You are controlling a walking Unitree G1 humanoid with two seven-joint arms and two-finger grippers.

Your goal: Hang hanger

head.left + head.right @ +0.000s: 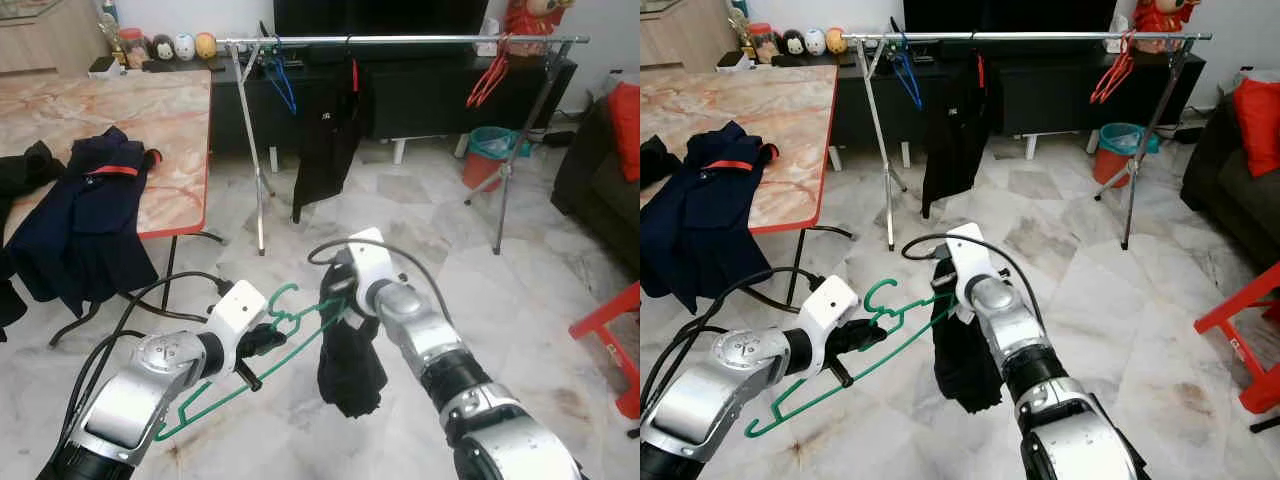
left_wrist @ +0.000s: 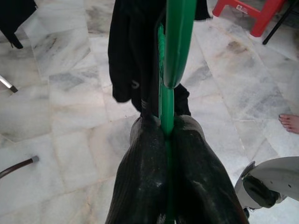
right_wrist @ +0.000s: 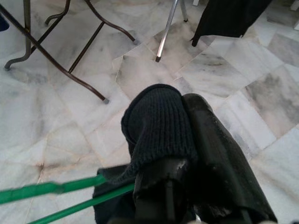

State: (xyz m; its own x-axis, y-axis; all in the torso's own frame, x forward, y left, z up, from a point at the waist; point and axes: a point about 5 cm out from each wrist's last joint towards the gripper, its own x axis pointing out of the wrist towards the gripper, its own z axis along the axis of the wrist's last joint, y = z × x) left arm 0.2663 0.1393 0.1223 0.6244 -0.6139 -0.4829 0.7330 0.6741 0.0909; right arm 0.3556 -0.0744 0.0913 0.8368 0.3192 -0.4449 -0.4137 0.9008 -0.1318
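The left claw is clenched on the green hanger, gripping it near the hook, which sits low in front of the robot and well short of the rail. The right claw pinches a fold of a dark garment that droops beside the hanger's upper arm.

As I judge it, the step in hand is dressing the hanger before it goes up. To do it well, the left claw should hold the hanger steady and level while the right feeds the cloth over the arm. The fold must not slip out of the pinch.

The left wrist view shows the green bar squeezed tight between both fingers, and a person's bare foot on the marble floor. The right wrist view shows knit fabric wrapped over one finger. The eye views add the rail with a blue hanger, red hangers and a hung garment, and the table carrying a navy jacket.
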